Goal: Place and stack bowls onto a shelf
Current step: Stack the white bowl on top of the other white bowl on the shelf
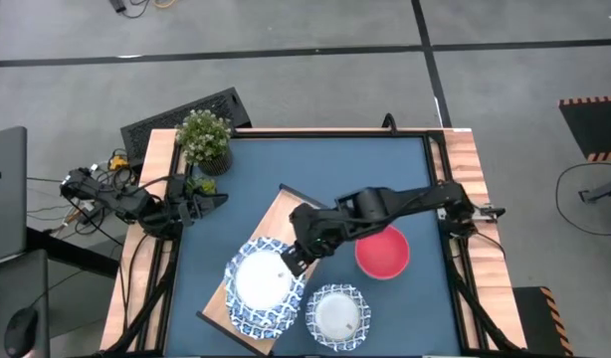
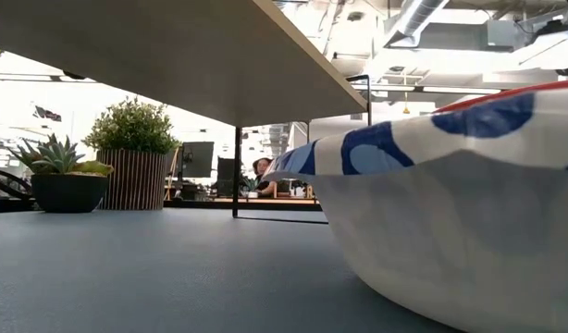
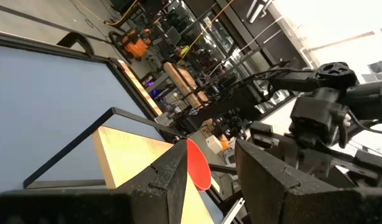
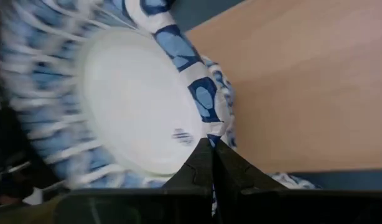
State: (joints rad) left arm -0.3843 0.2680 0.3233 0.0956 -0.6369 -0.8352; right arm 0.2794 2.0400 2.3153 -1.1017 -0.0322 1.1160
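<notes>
Your right gripper (image 1: 286,261) was pinched shut on the rim of the blue-and-white bowl (image 1: 263,280), which sat on the shelf (image 1: 282,214) atop another patterned one. You were mid-placement, I judge; next you needed to open and lift clear, then fetch the red bowl (image 1: 383,253) nearby.

The high view looks straight down on the tabletop (image 1: 325,169). The low view sits at tabletop level, close against a patterned bowl (image 2: 450,203). Both share the potted plant (image 1: 204,139).
</notes>
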